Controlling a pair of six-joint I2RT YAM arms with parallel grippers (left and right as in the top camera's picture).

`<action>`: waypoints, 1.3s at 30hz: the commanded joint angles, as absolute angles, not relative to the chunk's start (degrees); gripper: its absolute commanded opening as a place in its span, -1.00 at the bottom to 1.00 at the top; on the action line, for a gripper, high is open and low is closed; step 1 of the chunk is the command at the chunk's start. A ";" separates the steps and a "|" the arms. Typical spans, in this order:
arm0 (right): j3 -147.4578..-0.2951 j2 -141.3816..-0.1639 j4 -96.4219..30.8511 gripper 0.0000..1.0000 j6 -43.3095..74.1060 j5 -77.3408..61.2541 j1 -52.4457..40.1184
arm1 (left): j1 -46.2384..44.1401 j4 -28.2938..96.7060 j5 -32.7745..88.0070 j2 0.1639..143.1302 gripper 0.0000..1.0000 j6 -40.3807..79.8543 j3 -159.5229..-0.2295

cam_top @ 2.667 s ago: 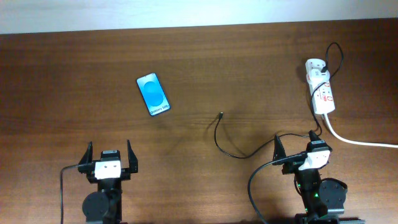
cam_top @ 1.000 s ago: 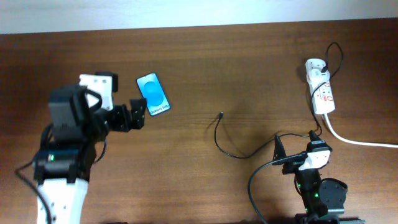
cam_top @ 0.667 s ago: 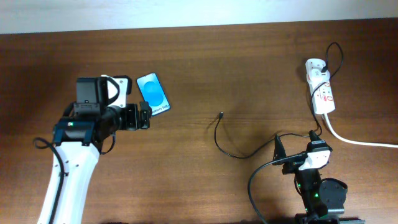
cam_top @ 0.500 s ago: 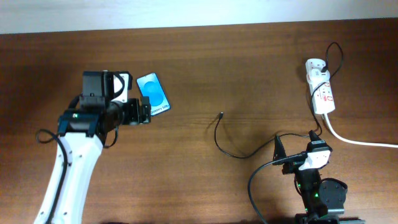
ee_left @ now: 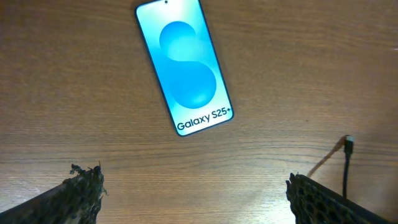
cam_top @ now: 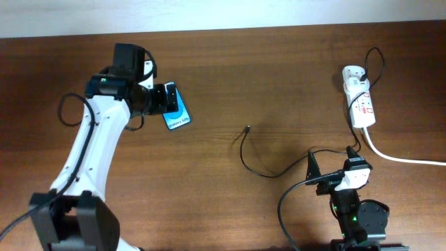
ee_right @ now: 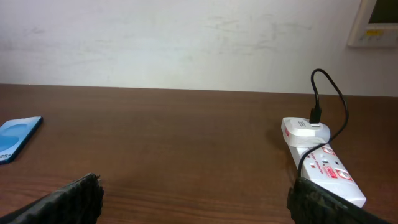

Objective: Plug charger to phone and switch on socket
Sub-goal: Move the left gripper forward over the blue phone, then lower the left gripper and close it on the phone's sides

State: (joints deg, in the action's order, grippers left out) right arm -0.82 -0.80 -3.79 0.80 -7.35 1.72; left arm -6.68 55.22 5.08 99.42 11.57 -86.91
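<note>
The phone (cam_top: 179, 117) lies flat at the left middle of the table, its blue screen up. My left gripper (cam_top: 170, 97) hovers open over its far end and hides that end in the overhead view. In the left wrist view the whole phone (ee_left: 185, 65) shows beyond the open left gripper (ee_left: 193, 199), nothing between the fingers. The charger (cam_top: 252, 162) is a thin black cable; its tip (cam_top: 248, 128) rests loose on the wood, right of the phone. The cable runs to the white socket (cam_top: 361, 101) at the far right. My right gripper (cam_top: 331, 164) stands open near the front edge.
A thick white cord (cam_top: 401, 159) leaves the socket toward the right edge. The right wrist view shows the socket (ee_right: 320, 163) ahead on the right with the black charger lead (ee_right: 339, 109) looping above it. A pale wall (ee_right: 186, 43) backs the table.
My left arm has swung away from me and to the right, bringing its open gripper from beside the phone to over its far end. The right arm, cable and phone have not moved.
</note>
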 commanded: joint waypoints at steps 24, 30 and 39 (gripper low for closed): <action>-0.32 -0.30 -3.77 0.97 0.43 -7.01 1.89 | -10.94 56.51 -1.32 108.05 0.98 24.43 -87.96; -0.32 -0.30 -3.77 0.97 0.43 -7.01 1.89 | -11.97 54.26 -1.32 110.59 0.98 26.59 -87.96; -0.32 -0.30 -3.77 0.97 0.43 -7.03 1.89 | -11.25 43.27 -1.52 119.15 0.98 27.57 -89.56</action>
